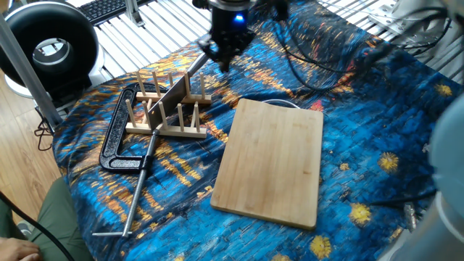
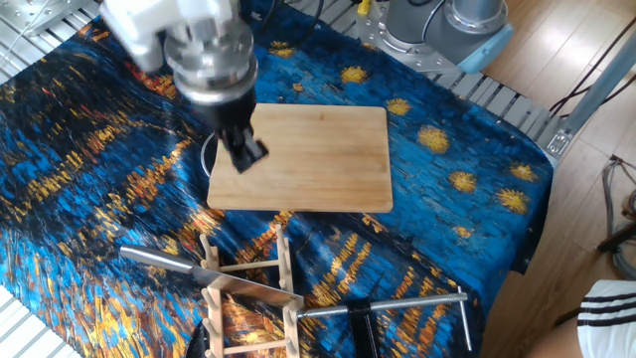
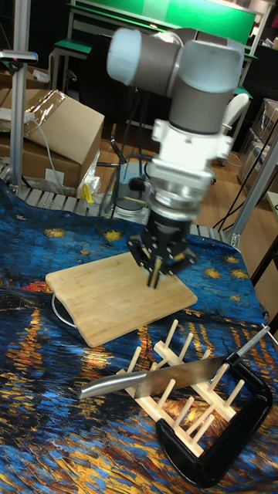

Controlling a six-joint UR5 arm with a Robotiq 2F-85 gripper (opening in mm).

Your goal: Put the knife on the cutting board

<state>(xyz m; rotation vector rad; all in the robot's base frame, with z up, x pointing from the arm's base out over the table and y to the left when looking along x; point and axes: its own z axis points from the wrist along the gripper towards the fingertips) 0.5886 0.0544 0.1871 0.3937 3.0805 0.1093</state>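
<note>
The knife (image 1: 174, 96) stands on edge in the wooden peg rack (image 1: 165, 122), its handle pointing up toward the back. Its shiny blade (image 2: 250, 289) and grey handle (image 2: 157, 260) also show low in the other fixed view, and the knife (image 3: 181, 375) lies across the rack in the tall view. The cutting board (image 1: 274, 161) (image 2: 310, 159) (image 3: 114, 296) lies flat and bare on the blue cloth. My gripper (image 1: 222, 62) (image 2: 244, 155) (image 3: 156, 275) hangs blurred in the air above the board's edge nearest the rack. Its fingers are together and hold nothing.
A black C-clamp (image 1: 118, 135) with a long screw rod (image 1: 138, 190) lies beside the rack. Black cables (image 1: 326, 69) cross the cloth behind the board. A round wire ring (image 1: 279, 103) peeks out from under the board's far edge. The patterned cloth (image 2: 89, 189) covers the table.
</note>
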